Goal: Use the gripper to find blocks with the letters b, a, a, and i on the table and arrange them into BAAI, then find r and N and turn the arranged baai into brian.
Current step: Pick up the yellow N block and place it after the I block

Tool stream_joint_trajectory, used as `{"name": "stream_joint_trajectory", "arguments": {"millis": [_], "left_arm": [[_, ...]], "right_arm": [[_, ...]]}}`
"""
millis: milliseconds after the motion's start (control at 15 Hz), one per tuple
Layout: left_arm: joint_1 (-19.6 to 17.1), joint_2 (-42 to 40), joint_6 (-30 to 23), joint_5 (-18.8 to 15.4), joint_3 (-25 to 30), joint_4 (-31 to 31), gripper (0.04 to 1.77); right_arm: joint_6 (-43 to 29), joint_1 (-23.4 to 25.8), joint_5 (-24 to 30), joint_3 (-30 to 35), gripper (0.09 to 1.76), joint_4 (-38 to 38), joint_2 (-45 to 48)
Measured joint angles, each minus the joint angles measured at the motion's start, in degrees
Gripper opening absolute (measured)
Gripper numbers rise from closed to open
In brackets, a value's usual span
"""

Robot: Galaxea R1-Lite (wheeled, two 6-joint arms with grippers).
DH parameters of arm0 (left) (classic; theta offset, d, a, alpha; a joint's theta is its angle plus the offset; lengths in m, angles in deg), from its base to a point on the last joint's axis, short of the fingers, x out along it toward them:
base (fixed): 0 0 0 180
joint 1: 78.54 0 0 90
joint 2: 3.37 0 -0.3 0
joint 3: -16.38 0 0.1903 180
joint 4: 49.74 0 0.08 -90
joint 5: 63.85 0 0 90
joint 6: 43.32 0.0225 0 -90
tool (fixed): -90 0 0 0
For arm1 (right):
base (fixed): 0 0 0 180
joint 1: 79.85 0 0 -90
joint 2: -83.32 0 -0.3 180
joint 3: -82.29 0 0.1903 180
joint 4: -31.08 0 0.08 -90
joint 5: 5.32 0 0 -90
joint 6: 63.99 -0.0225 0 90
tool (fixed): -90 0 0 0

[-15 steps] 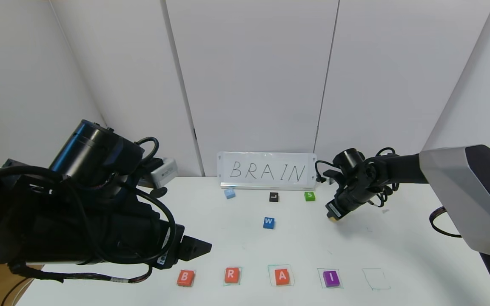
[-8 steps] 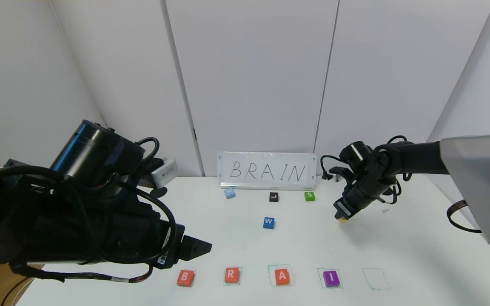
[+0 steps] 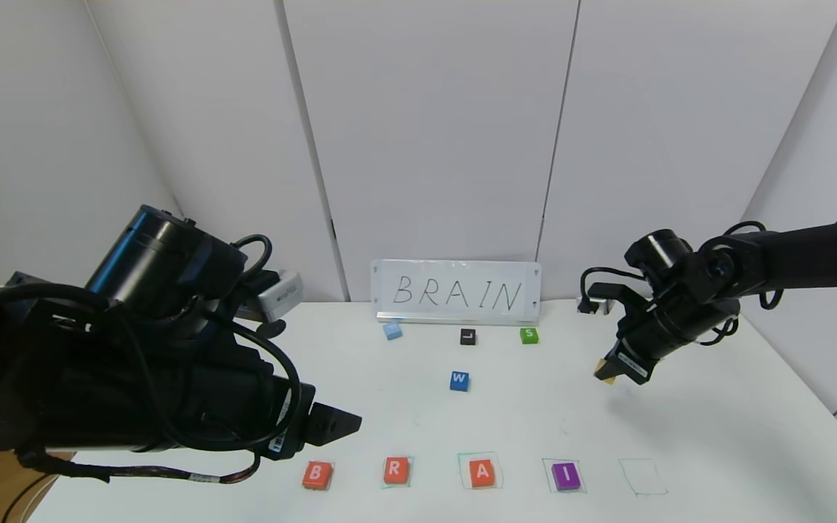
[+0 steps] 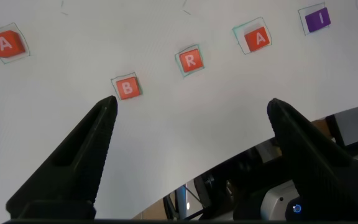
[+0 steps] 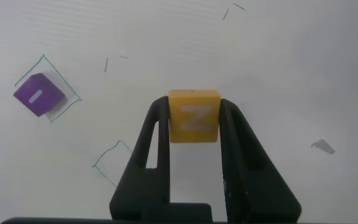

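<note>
Along the front of the white table [image 3: 716,436] lie the blocks: orange B [image 3: 317,475], orange-red R [image 3: 396,470], orange A [image 3: 482,473] and purple I [image 3: 566,476]. To the right of the I is an empty green drawn square [image 3: 642,477]. My right gripper [image 3: 609,375] hangs above the table's right middle, shut on the yellow N [image 5: 194,121], which sits between its fingertips. My left gripper [image 4: 192,104] hovers open over the front left, near the B [image 4: 127,88]. The left wrist view shows a second A [image 4: 6,44] further off.
A sign reading BRAIN [image 3: 457,292] stands at the back. In front of it lie a light blue block [image 3: 391,330], a black L block [image 3: 468,336] and a green S block [image 3: 529,335]. A blue W block [image 3: 460,380] lies mid-table.
My right gripper has carried the N to the right and slightly nearer. The left arm and the row of blocks have not moved.
</note>
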Motion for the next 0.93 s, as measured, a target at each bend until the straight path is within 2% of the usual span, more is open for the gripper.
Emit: {"name": "stream_joint_trajectory", "arguments": {"millis": [333, 733, 933], "left_arm": [[0.05, -0.21, 0.33, 0.07, 0.06, -0.04, 1.72], [0.09, -0.5, 1.01, 0.07, 0.38, -0.09, 1.72], [0.13, -0.87, 1.61, 0.07, 0.8, -0.01, 1.72]], "right_arm": [[13.85, 0.68, 0.3, 7.27, 0.53, -0.35, 5.21], [23.84, 0.02, 0.01, 13.86, 0.53, -2.08, 8.55], [25.87, -0.04, 0.0, 18.27, 0.53, 1.37, 9.56]]}}
